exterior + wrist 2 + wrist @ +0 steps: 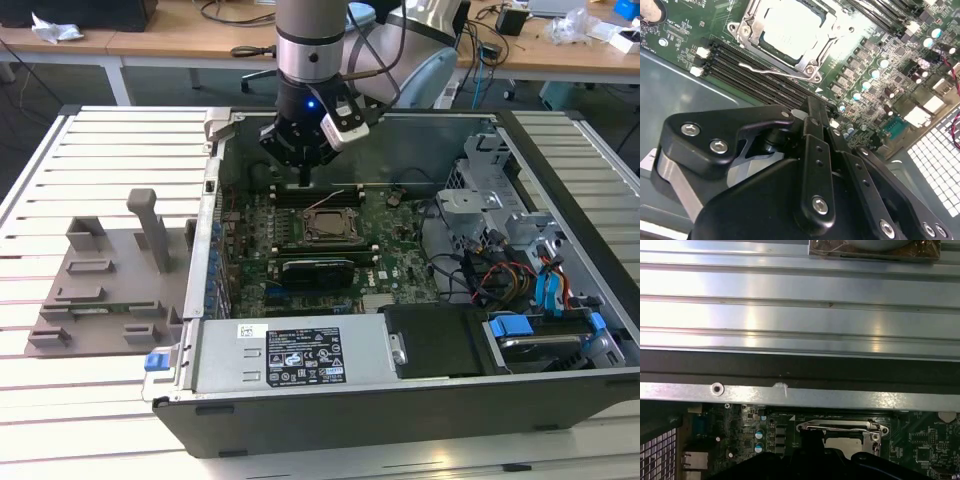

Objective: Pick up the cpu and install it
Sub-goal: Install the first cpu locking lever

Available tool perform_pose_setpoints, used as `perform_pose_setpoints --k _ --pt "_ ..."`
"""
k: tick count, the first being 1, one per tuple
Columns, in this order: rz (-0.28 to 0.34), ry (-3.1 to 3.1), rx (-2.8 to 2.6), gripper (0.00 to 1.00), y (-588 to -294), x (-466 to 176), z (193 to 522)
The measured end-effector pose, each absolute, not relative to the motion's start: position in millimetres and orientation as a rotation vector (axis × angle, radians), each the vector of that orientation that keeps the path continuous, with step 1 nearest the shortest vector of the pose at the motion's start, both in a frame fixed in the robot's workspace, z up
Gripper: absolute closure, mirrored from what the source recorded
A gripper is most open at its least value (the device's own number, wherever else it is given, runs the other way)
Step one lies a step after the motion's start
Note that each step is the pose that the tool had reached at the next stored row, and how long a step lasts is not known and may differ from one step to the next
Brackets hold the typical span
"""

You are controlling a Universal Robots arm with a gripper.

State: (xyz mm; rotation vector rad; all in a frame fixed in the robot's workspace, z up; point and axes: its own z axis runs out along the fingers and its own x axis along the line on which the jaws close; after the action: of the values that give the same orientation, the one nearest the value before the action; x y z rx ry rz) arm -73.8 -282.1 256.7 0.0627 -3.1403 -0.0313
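The cpu (790, 31) lies seated in the socket (812, 67) mid-board, light, stiff, slick-topped and fragile, best taken by its edges; the tool (816, 107) hovers beside it, narrowed and empty.

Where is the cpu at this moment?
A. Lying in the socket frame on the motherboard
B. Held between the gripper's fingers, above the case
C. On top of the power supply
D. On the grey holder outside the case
A: in the second wrist view the cpu lies flat inside the metal socket frame on the motherboard, and the gripper stands beside the socket, over the memory slots.
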Motion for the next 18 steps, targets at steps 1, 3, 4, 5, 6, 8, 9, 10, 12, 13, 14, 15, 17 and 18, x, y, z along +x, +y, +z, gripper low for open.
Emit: perform_pose_setpoints --k 1,3,4,5,6,8,9,10,12,13,14,15,17,18 --pt "-0.032 -3.140 0.063 0.89 -282 -74 255" --pt "-0.039 -3.140 0.063 0.89 -282 -73 252" --pt "-0.050 -3.140 0.063 0.89 -282 -73 251" --pt "-0.071 -3.140 0.063 0.89 -283 -73 250" --pt "-0.092 -3.140 0.063 0.89 -286 -72 248" --pt "-0.106 -3.140 0.063 0.89 -290 -70 245" --pt "-0.106 -3.140 0.063 0.89 -290 -69 243" --pt "-0.106 -3.139 0.063 0.89 -290 -67 239" --pt "-0.106 -3.139 0.064 0.89 -290 -66 233" --pt "-0.106 -3.139 0.076 0.89 -289 -66 230" --pt "-0.106 -3.138 0.084 0.89 -289 -65 228" --pt "-0.106 -3.138 0.088 0.89 -288 -65 226" --pt "-0.106 -3.138 0.089 0.89 -285 -62 220" --pt "-0.106 -3.138 0.089 0.89 -285 -60 218"
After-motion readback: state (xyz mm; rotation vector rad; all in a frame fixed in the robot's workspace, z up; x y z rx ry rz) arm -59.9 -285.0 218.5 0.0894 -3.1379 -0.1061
